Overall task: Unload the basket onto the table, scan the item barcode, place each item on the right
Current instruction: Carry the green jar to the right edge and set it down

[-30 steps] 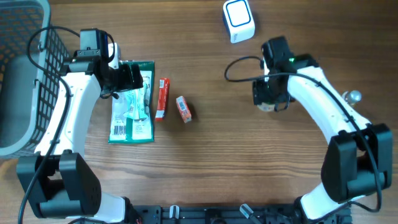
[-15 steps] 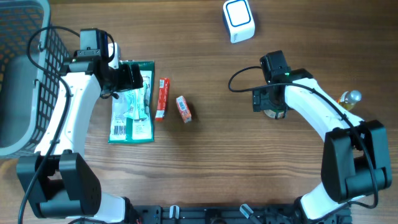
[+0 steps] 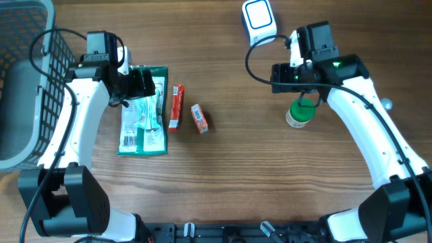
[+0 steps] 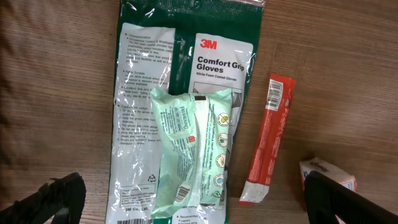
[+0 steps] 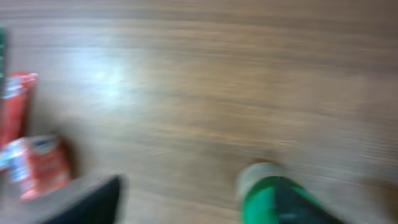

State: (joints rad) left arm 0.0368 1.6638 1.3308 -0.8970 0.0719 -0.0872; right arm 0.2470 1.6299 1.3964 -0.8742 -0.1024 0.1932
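One change: clears green bottle [image 3: 299, 113] with right gripper [image 3: 297, 75], now near scanner [image 3: 259, 20], upper centre; jaws apart, empty. Leaves bottle standing, presumably released; scan unconfirmed. Keeps left gripper [image 4: 193, 180] spread wide.

Tabletop [image 3: 223, 175]: brown wood.
Basket [image 3: 17, 40]: grey, with mesh walls, at the left edge.
Glove pack [image 4: 140, 93]: dark green, lying flat near the basket.
Pale green pack [image 4: 193, 149]: lies on top of the glove pack.
Red stick [image 4: 268, 137]: just beside the glove pack.
Small red box [image 3: 199, 118]: near the red stick, not touching it.
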